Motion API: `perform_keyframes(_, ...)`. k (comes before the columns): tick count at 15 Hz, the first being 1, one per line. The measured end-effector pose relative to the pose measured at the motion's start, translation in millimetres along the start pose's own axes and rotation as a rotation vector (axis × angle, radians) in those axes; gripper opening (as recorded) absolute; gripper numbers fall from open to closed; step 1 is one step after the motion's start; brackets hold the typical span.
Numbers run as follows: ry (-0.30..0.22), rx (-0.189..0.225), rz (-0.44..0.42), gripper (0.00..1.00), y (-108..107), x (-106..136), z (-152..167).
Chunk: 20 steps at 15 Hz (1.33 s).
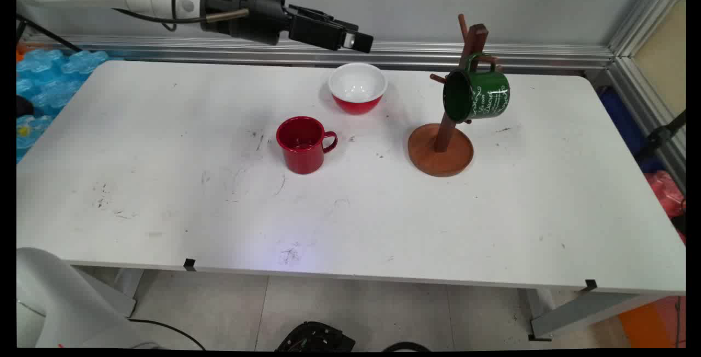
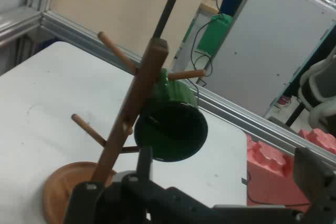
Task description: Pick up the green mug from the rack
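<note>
My gripper (image 1: 358,41) is held high above the table's far side, level and pointing right, just over the red bowl with a white inside (image 1: 357,88). It is open and holds nothing. To its right stands a wooden mug tree (image 1: 441,149) with a green mug (image 1: 477,96) hanging by its handle from an upper peg. In the hand view the gripper (image 2: 227,157) faces the mug tree (image 2: 131,100), and the green mug (image 2: 172,129) shows its dark mouth between the two fingers. A red mug (image 1: 303,144) stands upright on the table (image 1: 164,182), handle to the right.
An aluminium rail (image 1: 493,56) runs along the wall behind the table. Blue packing material (image 1: 49,78) lies off the table's left end and red items (image 1: 665,193) off its right end. Pink foam (image 2: 273,163) shows beyond the table in the hand view.
</note>
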Motion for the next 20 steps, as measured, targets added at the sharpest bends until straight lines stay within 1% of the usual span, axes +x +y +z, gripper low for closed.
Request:
perform_keyframes(5,0.007,-0.014,0.003,1.00,0,-4,13)
perform_keyframes(10,0.008,-0.016,0.006,1.00,-1,-9,28)
perform_keyframes(20,-0.013,-0.035,0.014,1.00,4,-19,61)
